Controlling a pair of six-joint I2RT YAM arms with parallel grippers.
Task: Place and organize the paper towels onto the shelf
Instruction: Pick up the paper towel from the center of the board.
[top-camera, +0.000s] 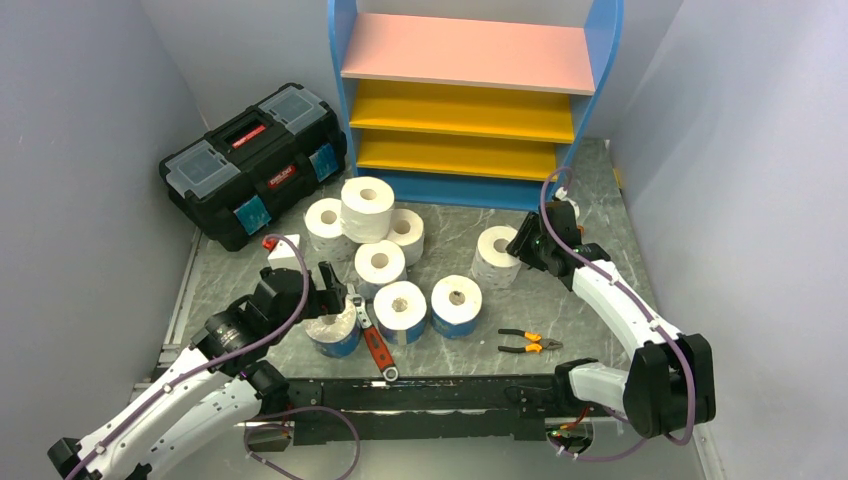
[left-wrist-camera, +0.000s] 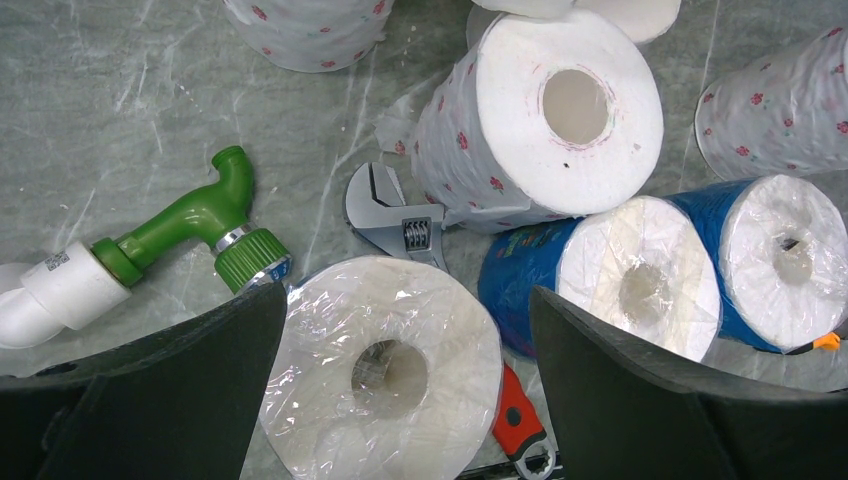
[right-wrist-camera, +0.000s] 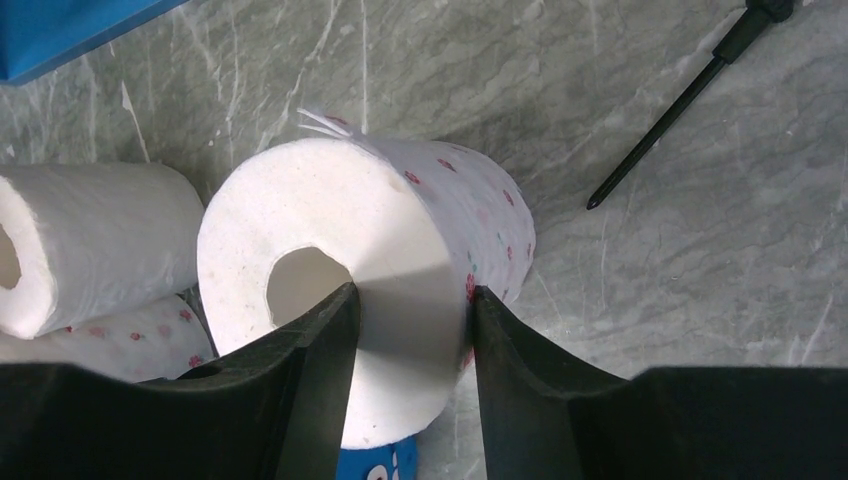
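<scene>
— While the rolls (top-camera: 380, 265) all sit on the table (top-camera: 600, 200), how far along are we?
— Nothing is shelved; the shelf (top-camera: 470, 50) is bare. My right gripper (right-wrist-camera: 412, 300) straddles a dotted roll (right-wrist-camera: 340, 220), clamped or not I cannot tell; my left gripper (left-wrist-camera: 405, 310) hangs wide over a wrapped roll (left-wrist-camera: 330, 340). Bare table runs from the dotted roll to the shelf's foot

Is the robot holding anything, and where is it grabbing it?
The right gripper pinches the pink-dotted white paper roll by its wall: one finger in the hollow core, one outside. The left gripper is open, holding nothing.
</scene>
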